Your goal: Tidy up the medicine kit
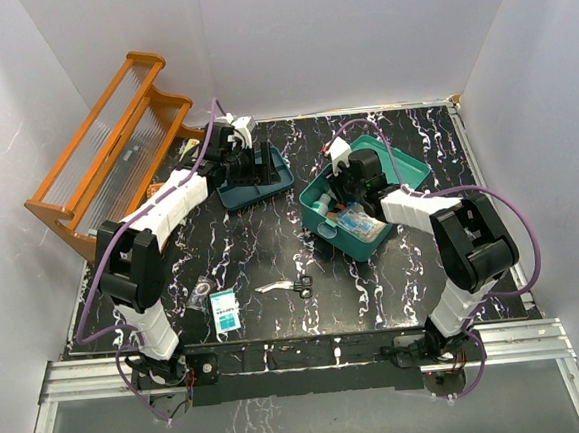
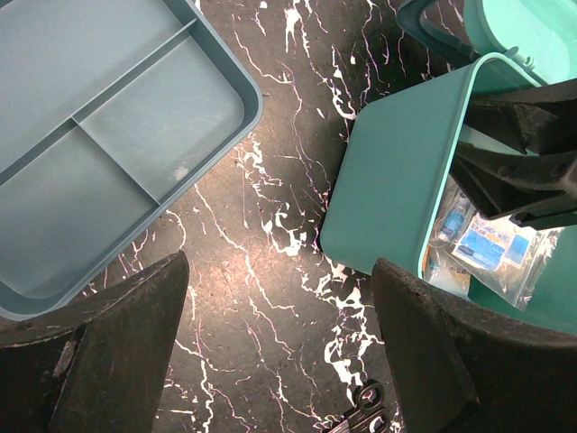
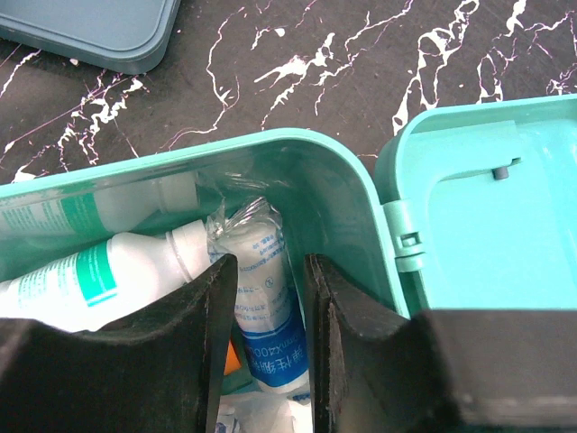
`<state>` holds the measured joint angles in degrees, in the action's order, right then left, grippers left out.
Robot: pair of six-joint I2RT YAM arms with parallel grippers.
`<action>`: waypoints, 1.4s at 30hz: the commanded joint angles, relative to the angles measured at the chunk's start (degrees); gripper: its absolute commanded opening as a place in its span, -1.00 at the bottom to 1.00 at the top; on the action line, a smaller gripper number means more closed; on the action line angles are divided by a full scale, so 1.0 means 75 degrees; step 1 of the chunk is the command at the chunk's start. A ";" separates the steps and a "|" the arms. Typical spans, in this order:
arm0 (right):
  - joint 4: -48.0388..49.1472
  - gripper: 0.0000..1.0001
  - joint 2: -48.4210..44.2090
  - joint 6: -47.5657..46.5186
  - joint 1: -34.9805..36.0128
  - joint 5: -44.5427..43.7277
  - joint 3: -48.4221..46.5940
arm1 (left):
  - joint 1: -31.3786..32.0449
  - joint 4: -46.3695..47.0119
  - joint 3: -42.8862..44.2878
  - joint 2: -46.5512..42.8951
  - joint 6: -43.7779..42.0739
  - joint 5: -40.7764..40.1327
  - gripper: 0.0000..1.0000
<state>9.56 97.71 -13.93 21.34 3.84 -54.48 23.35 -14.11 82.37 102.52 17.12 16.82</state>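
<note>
The teal medicine kit (image 1: 317, 217) stands open right of centre, its lid (image 3: 487, 225) swung back. Inside it my right gripper (image 3: 270, 262) reaches down, and a plastic-wrapped bandage roll (image 3: 257, 230) with blue print lies between its fingers. The jaws are closing on the roll. A white bottle with a green label (image 3: 81, 275) lies beside the roll, and clear packets (image 2: 491, 248) fill the near end. My left gripper (image 2: 279, 266) hangs wide open and empty over bare table, between a blue divided tray (image 2: 108, 135) and the kit's wall (image 2: 397, 180).
An orange wooden rack (image 1: 113, 140) stands at the far left. Black-handled scissors (image 1: 297, 284) lie on the marble-patterned table in front of the kit. A small teal-and-white box (image 1: 225, 310) sits near the front edge. White walls close in the table.
</note>
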 commanded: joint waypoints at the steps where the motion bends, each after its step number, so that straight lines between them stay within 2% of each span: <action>1: 0.0476 -0.40 -0.0073 0.0017 -0.0046 -0.0075 -0.0353 | -0.0029 -0.0099 -0.0143 -0.0540 -0.0057 -0.0074 0.61; 8: 0.0607 -0.61 0.0225 -0.0103 -0.0035 0.0221 -0.0281 | -0.0032 -0.0111 -0.0102 -0.0482 -0.0074 -0.0075 0.61; 21: 0.0686 -0.71 0.0485 -0.0121 -0.0013 0.0275 -0.0211 | -0.0044 -0.0210 -0.0002 -0.0460 -0.0104 -0.0233 0.61; 30: -0.0187 -0.47 -0.0712 0.0744 -0.0014 -0.0027 -0.0845 | -0.0092 -0.0463 -0.0177 -0.1014 -0.0053 -0.1259 0.63; 35: -0.0748 -0.33 -0.1803 0.1113 -0.0014 0.0386 -0.0951 | -0.0100 -0.1054 0.0132 -0.1495 0.0186 -0.2168 0.68; 38: -0.1092 -0.22 -0.2385 0.1229 -0.0010 0.0825 -0.1048 | -0.0096 -0.0879 -0.0190 -0.1997 0.0295 -0.2423 0.73; 40: -0.1365 -0.15 -0.2676 0.1448 -0.0010 0.1118 -0.1217 | -0.0102 -0.0786 -0.0483 -0.2405 0.0431 -0.2714 0.80; 41: -0.1556 -0.10 -0.2800 0.1675 -0.0016 0.1164 -0.1356 | -0.0102 -0.0822 -0.0627 -0.2681 0.0530 -0.2884 0.92; 42: -0.1852 -0.06 -0.2864 0.1845 -0.0021 0.1214 -0.1573 | -0.0102 -0.0856 -0.0720 -0.2903 0.0621 -0.3023 0.97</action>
<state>0.56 79.44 -5.17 21.28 9.23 -60.97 22.87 -19.59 79.61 88.88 19.22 0.03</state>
